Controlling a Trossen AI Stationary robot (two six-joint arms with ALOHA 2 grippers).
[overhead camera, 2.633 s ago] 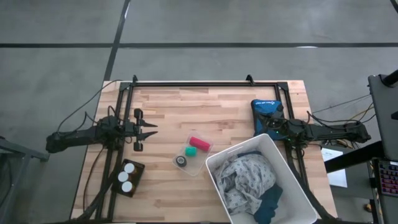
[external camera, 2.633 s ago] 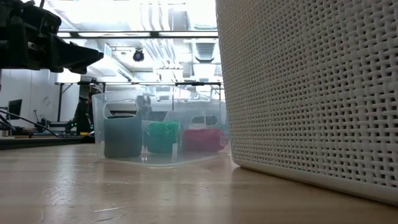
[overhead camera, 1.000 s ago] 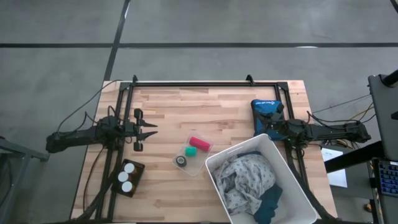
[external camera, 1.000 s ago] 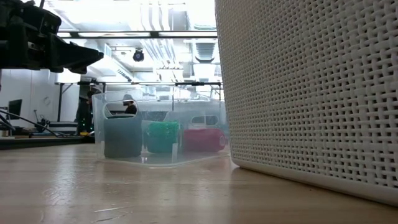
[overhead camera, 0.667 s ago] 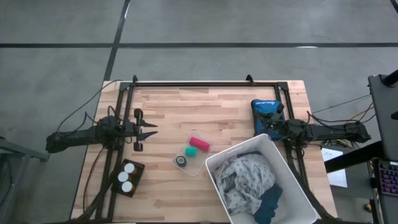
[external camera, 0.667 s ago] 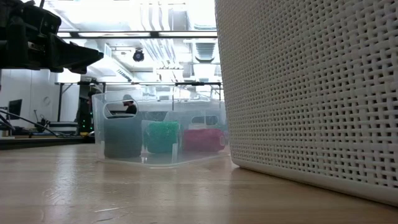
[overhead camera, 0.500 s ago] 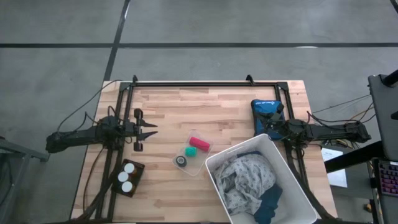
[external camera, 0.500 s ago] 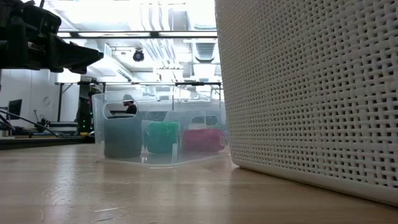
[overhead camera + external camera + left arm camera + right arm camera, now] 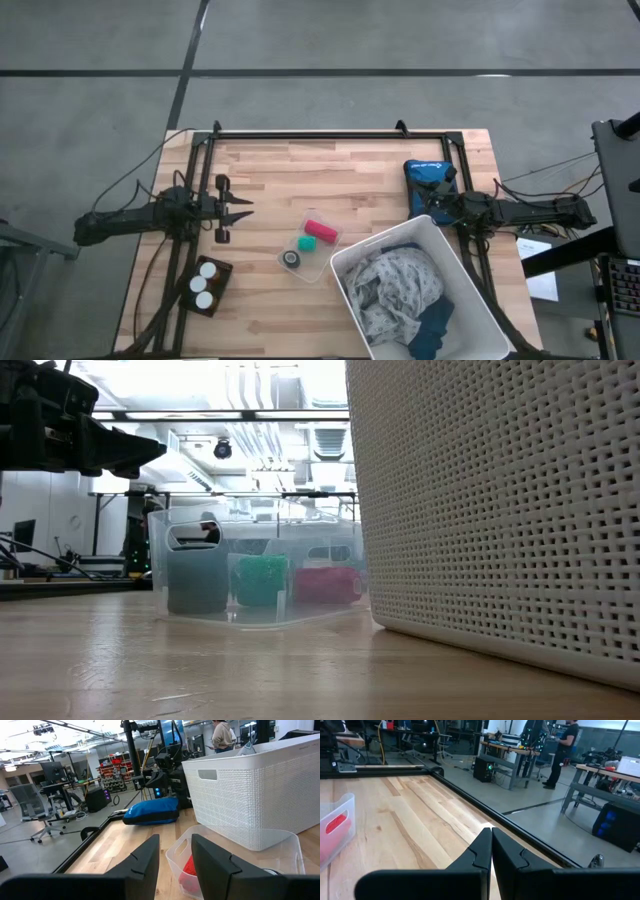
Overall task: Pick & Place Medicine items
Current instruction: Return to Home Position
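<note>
Pill bottles (image 9: 203, 284): three are standing together in one container, with only their white caps showing from above
Black bin (image 9: 222, 278): is sitting near the table's (image 9: 330, 170) left edge and is holding all three bottles in a row
Left gripper (image 9: 175, 857): is hovering above the wood just beside the black bin, apart from it; its fingers are spread with a clear gap and are carrying nothing, pointing toward the clear tray
Clear tray (image 9: 330, 245): is lying mid-table between the black bin and the white basket, holding three rolls
Rolls: one pink (image 9: 320, 230), one green (image 9: 306, 243) and one dark grey (image 9: 291, 259) are sitting side by side in the tray
White basket (image 9: 500, 510): is standing just beside the tray, on the right arm's side
Basket contents: one grey patterned cloth (image 9: 395, 285) is filling most of it, and one blue cloth (image 9: 432, 330) is bunching in a corner
Right gripper (image 9: 491, 840): is hanging at the table's right edge with its fingers pressed together on nothing
Blue bag (image 9: 428, 178): one is lying beneath the right gripper, near the basket
</note>
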